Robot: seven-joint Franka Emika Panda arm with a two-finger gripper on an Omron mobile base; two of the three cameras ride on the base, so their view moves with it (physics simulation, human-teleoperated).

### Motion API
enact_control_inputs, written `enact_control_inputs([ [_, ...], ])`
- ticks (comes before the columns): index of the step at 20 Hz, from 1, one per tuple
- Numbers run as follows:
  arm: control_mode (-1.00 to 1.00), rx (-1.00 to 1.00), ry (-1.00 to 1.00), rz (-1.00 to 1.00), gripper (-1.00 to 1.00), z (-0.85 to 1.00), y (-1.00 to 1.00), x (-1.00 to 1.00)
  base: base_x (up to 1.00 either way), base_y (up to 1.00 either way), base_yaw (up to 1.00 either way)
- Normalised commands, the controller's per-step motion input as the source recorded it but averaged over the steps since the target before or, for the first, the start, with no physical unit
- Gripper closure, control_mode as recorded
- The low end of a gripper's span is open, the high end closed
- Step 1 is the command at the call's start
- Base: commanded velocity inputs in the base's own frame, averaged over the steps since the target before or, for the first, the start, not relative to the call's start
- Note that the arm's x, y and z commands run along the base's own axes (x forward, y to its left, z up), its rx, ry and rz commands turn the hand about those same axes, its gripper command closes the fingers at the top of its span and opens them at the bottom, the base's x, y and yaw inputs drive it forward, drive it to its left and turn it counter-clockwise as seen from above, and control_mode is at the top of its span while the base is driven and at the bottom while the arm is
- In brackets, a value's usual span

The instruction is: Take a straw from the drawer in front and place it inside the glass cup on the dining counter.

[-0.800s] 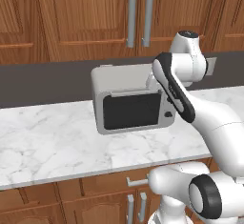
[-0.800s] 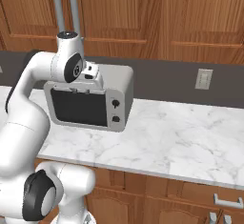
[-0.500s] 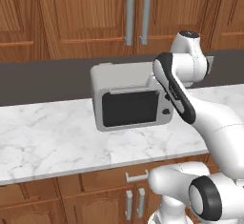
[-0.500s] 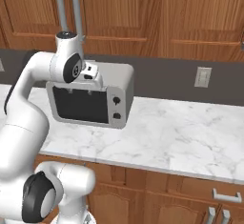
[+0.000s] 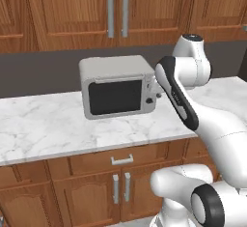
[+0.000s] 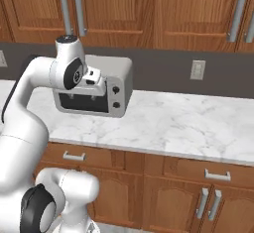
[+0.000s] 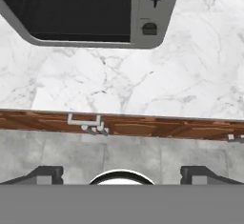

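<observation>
A white grey-veined marble counter (image 5: 48, 124) carries one thing — a silver microwave (image 5: 118, 93) — set near the wall.

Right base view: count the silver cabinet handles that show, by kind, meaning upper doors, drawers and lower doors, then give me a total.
Upper door handles, vertical: 4 (one is cut by the right edge)
Drawer handles, horizontal: 2
Lower door handles, vertical: 2
Total: 8

Shut brown drawer (image 5: 121, 160), silver bar handle
</observation>
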Motion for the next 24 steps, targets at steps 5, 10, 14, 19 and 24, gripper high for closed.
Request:
enact_control_inputs([
  [5, 1.00, 0.00, 0.00, 0.00, -1.00, 0.00, 0.00, 0.00, 0.11, -0.58, 0.19],
  [10, 1.00, 0.00, 0.00, 0.00, -1.00, 0.00, 0.00, 0.00, 0.04, -0.68, 0.45],
  [14, 1.00, 0.00, 0.00, 0.00, -1.00, 0.00, 0.00, 0.00, 0.00, -0.64, 0.49],
  [19, 1.00, 0.00, 0.00, 0.00, -1.00, 0.00, 0.00, 0.00, 0.00, -0.51, 0.48],
  [24, 1.00, 0.00, 0.00, 0.00, -1.00, 0.00, 0.00, 0.00, 0.10, -0.37, 0.44],
])
